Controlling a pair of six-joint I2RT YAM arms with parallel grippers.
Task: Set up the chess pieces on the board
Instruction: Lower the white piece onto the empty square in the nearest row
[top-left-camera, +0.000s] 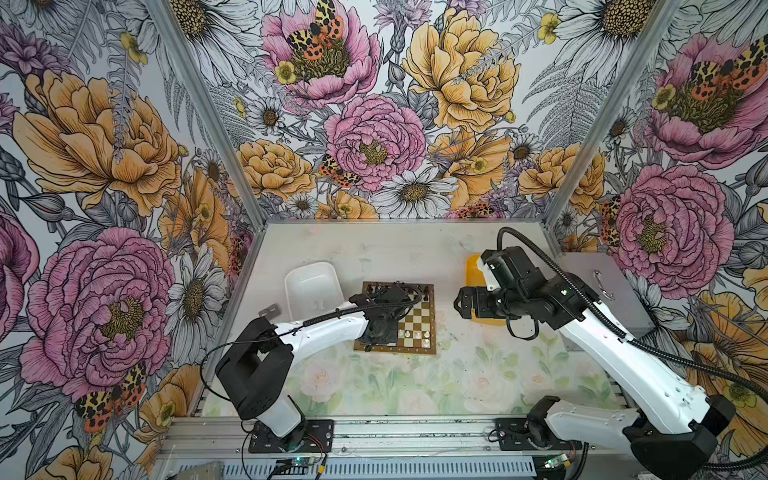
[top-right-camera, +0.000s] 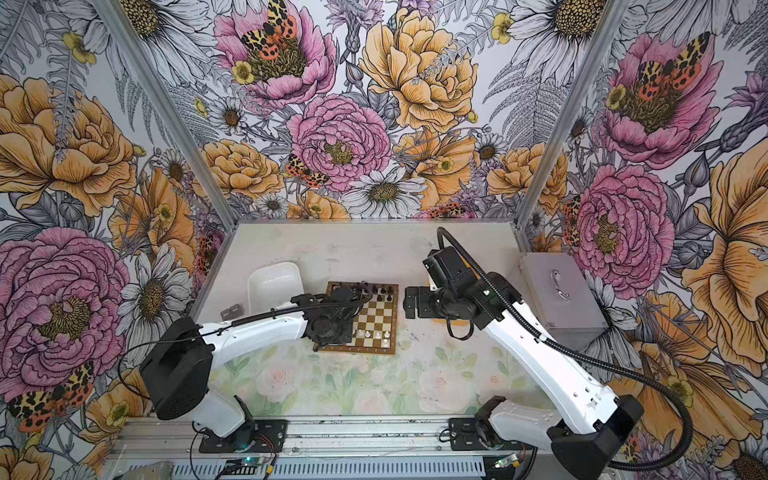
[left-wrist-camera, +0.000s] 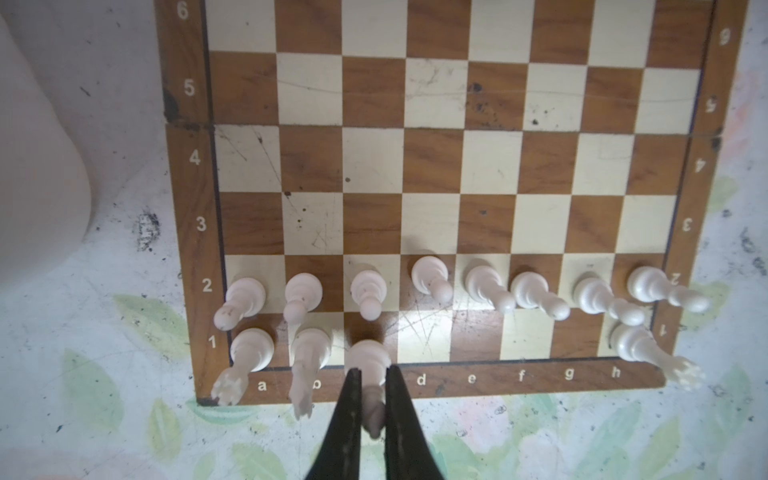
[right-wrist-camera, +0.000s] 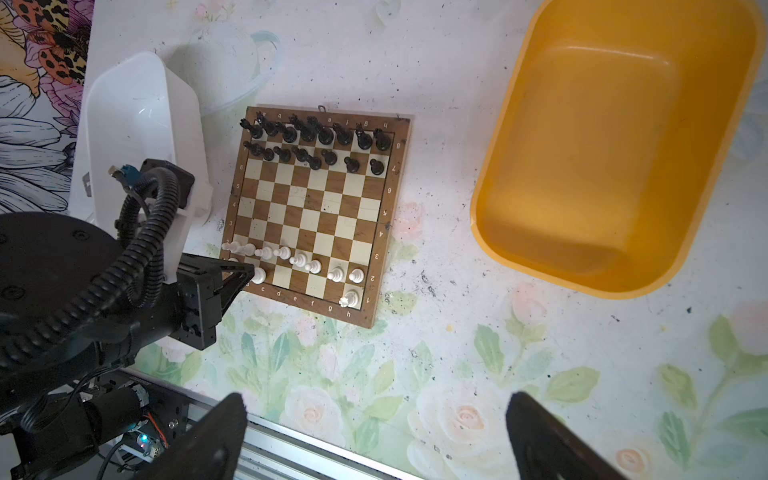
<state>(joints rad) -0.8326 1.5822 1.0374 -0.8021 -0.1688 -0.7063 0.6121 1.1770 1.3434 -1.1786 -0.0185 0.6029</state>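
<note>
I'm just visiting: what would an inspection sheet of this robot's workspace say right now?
Surface: floral table, speckled with dark marks.
Job's things: board; black pieces fill two rows; white pieces lack four back-row men.
Clutter: white tray, holding a few white pieces; yellow tray, looks empty; grey box.
Grippers: left gripper shut on a white piece at c1; right gripper open, holding nothing.
Cables: black hoses along arms.
Surroundings: flowered walls.

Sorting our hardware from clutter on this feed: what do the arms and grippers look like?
Both look alike. The left arm and right arm have white shell links, black joints and bases, and a black ribbed hose along each. The left gripper and right gripper are black, with flat tapering jaws.
</note>
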